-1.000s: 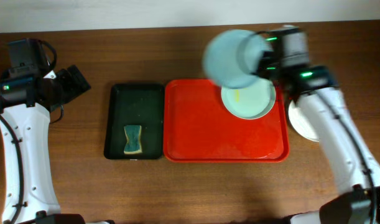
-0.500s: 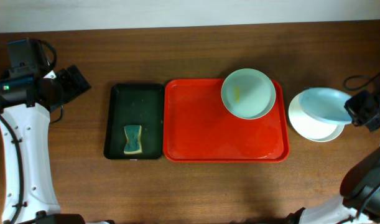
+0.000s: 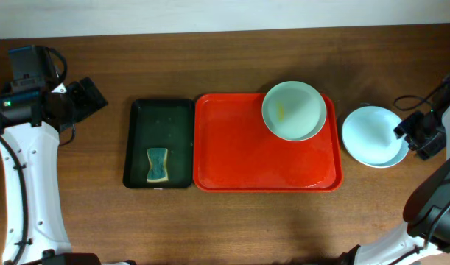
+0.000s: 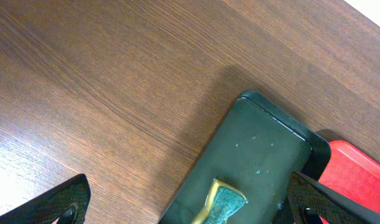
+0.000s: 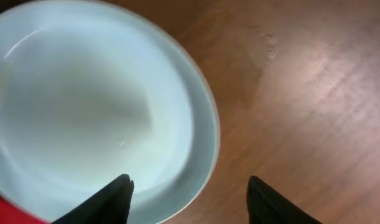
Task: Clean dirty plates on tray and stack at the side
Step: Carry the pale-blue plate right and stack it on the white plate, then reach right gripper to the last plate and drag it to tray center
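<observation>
your right tool (image 5: pixel 188 202) hangs with its fingers spread wide, holding nothing. the rim of the pale blue plate (image 5: pixel 84 106) lies just under the gap between them. seen from overhead, that right tool (image 3: pixel 418 133) sits at the right side of the plate (image 3: pixel 368 136), which rests on the bench (image 3: pixel 232 221) near its right edge, off the red tray (image 3: pixel 239 154). another plate lies under it.

the stacking step looks finished for this plate. one blue-green plate (image 3: pixel 294 110) remains in the tray's far right corner, with a yellowish smear (image 3: pixel 281 112) on it, so it is the next job.

your left tool (image 4: pixel 186 193) is also spread and empty, near the bench's left edge. it hovers short of the dark green tray (image 4: pixel 258 149) where the sponge (image 4: pixel 224 202) lies. the next move probably calls for it to stay still, while the right tool backs off the stack and goes to the plate left in the red tray.

no brand, label or writing can be read anywhere.
</observation>
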Available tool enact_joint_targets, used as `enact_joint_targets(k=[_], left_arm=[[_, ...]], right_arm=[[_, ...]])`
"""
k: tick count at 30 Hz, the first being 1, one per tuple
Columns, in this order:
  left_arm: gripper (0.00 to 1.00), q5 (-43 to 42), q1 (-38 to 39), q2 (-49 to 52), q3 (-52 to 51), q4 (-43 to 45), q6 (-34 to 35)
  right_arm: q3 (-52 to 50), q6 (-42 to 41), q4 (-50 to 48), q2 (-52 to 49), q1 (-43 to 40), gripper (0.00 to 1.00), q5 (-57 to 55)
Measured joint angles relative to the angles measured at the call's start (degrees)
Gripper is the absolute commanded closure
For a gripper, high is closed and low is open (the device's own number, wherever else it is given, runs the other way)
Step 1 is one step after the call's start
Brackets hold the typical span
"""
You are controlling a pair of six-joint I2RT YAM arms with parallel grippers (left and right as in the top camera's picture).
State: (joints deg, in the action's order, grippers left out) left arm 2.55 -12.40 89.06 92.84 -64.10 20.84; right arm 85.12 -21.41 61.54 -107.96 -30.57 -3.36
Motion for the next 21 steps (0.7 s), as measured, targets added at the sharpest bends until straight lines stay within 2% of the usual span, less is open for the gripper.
enact_joint_targets(k=[1, 4, 5, 13, 21], left_arm=[[0.01, 0.02, 0.0, 0.0, 0.0, 0.0, 0.0], [0.01, 0.0, 0.0, 0.0, 0.0, 0.0, 0.02], [0.01, 0.0, 0.0, 0.0, 0.0, 0.0, 0.0], [0.01, 0.02, 0.0, 0.0, 0.0, 0.0, 0.0], [0.01, 0.02, 0.0, 0.0, 0.0, 0.0, 0.02]], right_arm=[[0.0, 2.03, -0.02, 0.0, 0.81, 0.42, 0.39], [0.22, 6.54, -0.26, -0.02, 4.26, 0.55, 2.6], [0.72, 8.33, -0.24, -0.02, 5.99, 0.56, 3.96], [8.11, 12.68, -2.4, -0.07, 17.03, 0.55, 10.03], [8.15, 14.62, -6.54, -3.82, 22.97, 0.54, 11.02]])
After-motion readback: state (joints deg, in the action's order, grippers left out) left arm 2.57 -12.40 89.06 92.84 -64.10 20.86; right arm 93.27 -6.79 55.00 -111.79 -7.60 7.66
